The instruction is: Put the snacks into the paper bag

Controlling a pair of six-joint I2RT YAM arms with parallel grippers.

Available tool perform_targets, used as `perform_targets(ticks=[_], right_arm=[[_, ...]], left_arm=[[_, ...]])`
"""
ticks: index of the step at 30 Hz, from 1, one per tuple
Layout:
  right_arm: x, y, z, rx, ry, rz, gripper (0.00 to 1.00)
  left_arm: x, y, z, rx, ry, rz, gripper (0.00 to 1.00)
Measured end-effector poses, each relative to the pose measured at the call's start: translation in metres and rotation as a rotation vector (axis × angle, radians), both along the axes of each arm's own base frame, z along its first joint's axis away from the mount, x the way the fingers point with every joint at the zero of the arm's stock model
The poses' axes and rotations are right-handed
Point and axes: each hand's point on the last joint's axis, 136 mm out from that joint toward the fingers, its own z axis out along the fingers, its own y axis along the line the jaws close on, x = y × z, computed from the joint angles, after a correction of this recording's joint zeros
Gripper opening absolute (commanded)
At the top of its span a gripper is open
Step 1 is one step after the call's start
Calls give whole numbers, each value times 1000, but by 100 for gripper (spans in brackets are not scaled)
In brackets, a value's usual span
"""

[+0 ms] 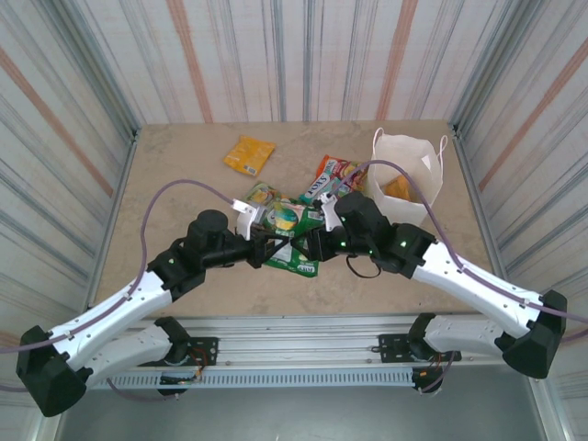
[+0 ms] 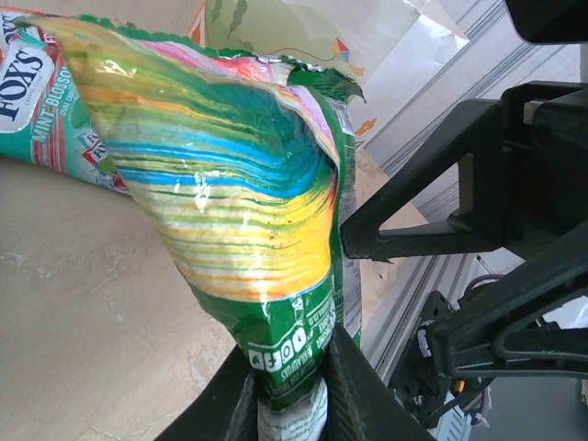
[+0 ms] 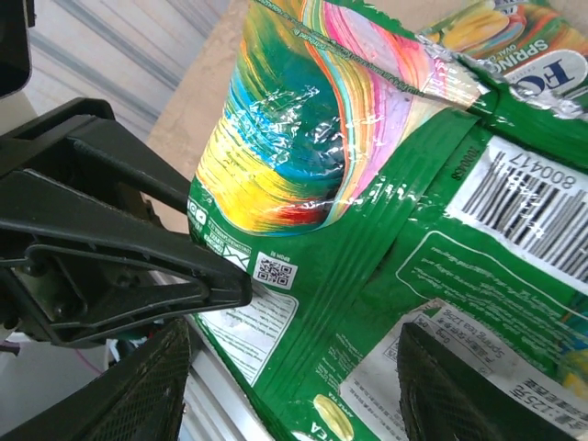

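Left gripper [image 2: 292,386] pinches the green packet [image 2: 230,202] by its side edge, jaws narrow on the foil. Right gripper [image 3: 294,390] faces the packet's printed back with jaws wide apart, gripping nothing. The packet is over the middle of the tabletop [image 1: 184,184]; the paper bag [image 1: 413,152] stands toward the far right corner. The packet looks light, limp and slick, and its creased film buckles easily, so the flat seam is the surest hold.

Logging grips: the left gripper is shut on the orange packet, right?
No. The left wrist view shows the left gripper shut on the green rainbow-striped packet; the orange packet lies free farther back.
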Motion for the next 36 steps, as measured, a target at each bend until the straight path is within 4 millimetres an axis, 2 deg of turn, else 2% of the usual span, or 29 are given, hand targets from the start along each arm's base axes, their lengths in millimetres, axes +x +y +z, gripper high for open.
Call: perform_targets(ticks=[3,7,14,19,25,28,30,34,36], right_arm=[[-2,-9,13,38,-32,-13,62],[-6,-33,28,102,-89,-58,62],[-3,-58,37,177,-126,-128,63],[5,-61,43,224,-115,-147,64],[5,-51,58,309,-132,-92,62],[3,-44,65,345,-142,-49,54],[3,-42,69,360,-145,-39,39],[3,-44,72,365,-161,-44,13],[0,-47,75,368,-179,-40,6]], left_arm=[[2,-2,8,-24,-25,-1,0],[3,-5,22,-67,-67,-6,0],[3,-12,42,-129,-109,-53,0],[0,-19,57,-174,-136,-100,0],[-5,-24,76,-223,-169,-145,0],[-6,-27,80,-236,-175,-159,0],[-6,-27,81,-239,-173,-160,3],[-5,-27,85,-244,-178,-160,20],[-4,-27,84,-241,-174,-156,35]])
